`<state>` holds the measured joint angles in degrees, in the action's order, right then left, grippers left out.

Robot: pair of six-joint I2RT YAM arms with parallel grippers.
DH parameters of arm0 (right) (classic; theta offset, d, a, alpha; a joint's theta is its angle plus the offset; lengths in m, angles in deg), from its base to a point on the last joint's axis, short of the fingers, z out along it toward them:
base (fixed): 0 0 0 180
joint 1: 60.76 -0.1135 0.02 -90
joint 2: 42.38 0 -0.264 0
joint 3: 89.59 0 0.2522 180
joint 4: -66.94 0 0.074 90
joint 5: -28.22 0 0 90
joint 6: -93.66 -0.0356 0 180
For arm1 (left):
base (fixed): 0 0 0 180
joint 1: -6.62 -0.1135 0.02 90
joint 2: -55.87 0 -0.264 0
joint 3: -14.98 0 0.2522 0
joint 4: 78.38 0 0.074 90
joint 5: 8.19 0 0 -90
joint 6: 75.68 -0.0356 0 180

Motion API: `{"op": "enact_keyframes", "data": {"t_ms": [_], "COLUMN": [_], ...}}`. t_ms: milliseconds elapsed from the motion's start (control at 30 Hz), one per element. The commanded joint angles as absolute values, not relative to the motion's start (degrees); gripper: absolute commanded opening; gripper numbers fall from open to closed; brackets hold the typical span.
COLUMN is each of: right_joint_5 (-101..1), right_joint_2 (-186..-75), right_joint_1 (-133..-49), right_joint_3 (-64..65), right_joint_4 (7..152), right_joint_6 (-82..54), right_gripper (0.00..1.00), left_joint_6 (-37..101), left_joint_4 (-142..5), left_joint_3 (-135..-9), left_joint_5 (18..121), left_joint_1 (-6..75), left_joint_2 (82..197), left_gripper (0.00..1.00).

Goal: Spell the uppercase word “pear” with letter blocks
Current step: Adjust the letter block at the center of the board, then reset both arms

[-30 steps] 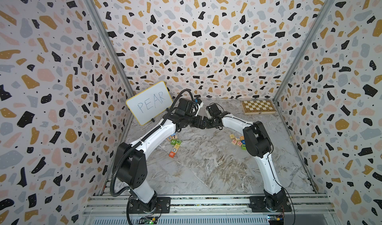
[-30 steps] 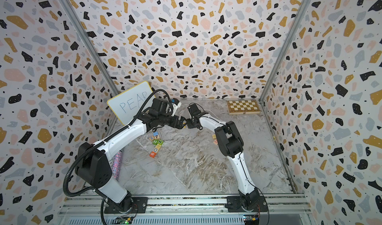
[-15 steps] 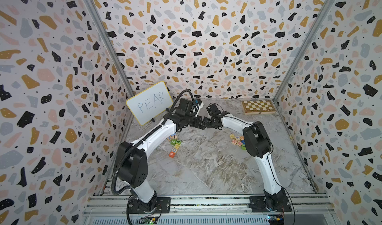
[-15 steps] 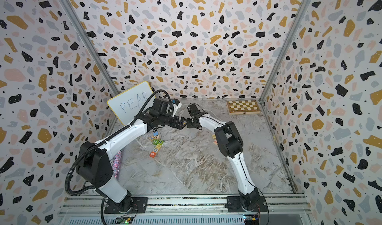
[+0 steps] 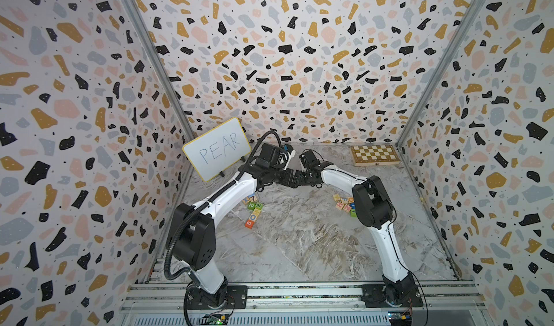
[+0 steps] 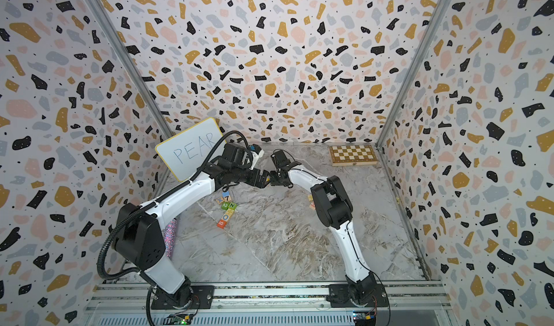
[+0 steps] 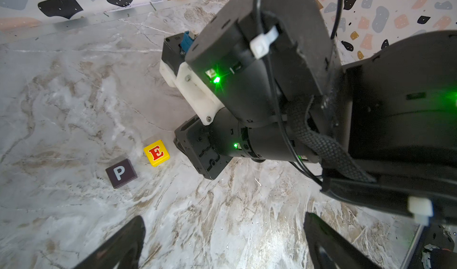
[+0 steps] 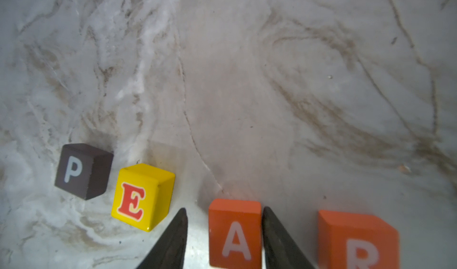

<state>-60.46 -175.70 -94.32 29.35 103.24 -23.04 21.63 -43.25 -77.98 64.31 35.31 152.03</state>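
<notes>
- Where the right wrist view looks down on the table (image 8: pixel 272 82), the dark P block (image 8: pixel 74 172), the yellow E block (image 8: pixel 138 201), the orange-red A block (image 8: pixel 235 233) and the orange-red R block (image 8: pixel 358 240) stand in one row, reading P-E-A-R.
- P and E sit just beside each other. Wider gaps separate E from A and A from R.
- The right pincer (image 8: pixel 223 209) straddles the A block in a released state. One finger (image 8: pixel 274 230) lies at the block's side face, while the other stands off it with bare table showing between.
- The left pincer (image 7: pixel 223 218) is released. Its fingers are spread wide over bare table with nothing between them.
- In both top views the two wrists meet over the rear middle of the table and hide the row.
- The whiteboard (image 5: pixel 217 147), lettered PEAR, stands at the rear left.
- The chessboard (image 5: pixel 374 154) lies at the rear right.
- Spare blocks (image 5: pixel 253 210) lie in a cluster beside each arm.
</notes>
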Motion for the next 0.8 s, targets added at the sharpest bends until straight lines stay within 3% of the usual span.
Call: {"op": "enact_keyframes", "data": {"t_ms": [0,300,567,767], "right_joint_5": [-60.6,-65.6,-73.9,-87.2], "right_joint_2": [-170.0,-153.3,-128.4,-111.6], "right_joint_1": [-94.5,-94.8,-94.4,-94.2], "right_joint_3": [30.0,14.8,-20.6,-43.0], "right_joint_4": [104.9,97.0,70.7,53.3], "right_joint_6": [-22.6,-16.5,-6.7,-2.9], "right_gripper": [0.52,0.59,0.78,0.81], "left_joint_6": [22.0,22.7,23.6,24.2], "left_joint_4": [-44.1,-43.5,-42.6,-42.3], "left_joint_3": [-78.7,-79.0,-78.9,-78.8], "left_joint_5": [64.5,66.2,67.3,67.7], "left_joint_1": [35.7,35.6,35.7,35.7], "left_joint_2": [151.8,150.6,150.0,149.9], "left_gripper": [0.99,0.99,0.99,0.99]}}
